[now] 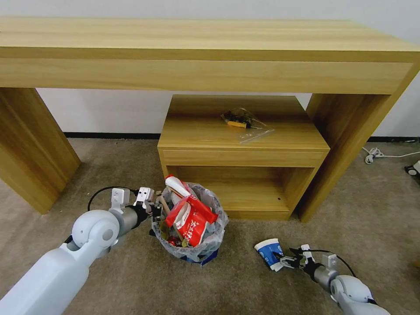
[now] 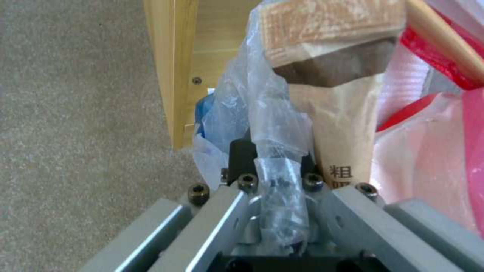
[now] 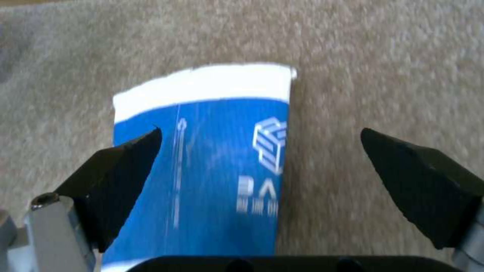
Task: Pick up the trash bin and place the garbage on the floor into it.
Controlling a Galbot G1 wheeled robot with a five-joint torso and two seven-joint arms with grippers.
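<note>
On the beige carpet floor (image 1: 131,166), in front of a low wooden cabinet (image 1: 243,131) set under a long wooden table (image 1: 197,52), the left gripper (image 1: 155,209) pinches the full trash bin (image 1: 190,245) by its rim. Right of the bin, the right gripper (image 1: 285,261) spreads wide jaws above a blue paper cup (image 3: 211,166); closing squarely across its middle should avoid crushing it.

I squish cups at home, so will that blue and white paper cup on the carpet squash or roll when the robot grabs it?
Probably it squashes: the blue and white paper cup looks thin, and already flattened. It likely rolls little, lying on its side on the beige carpet. The right tool, open above it, should lift it easily.
</note>
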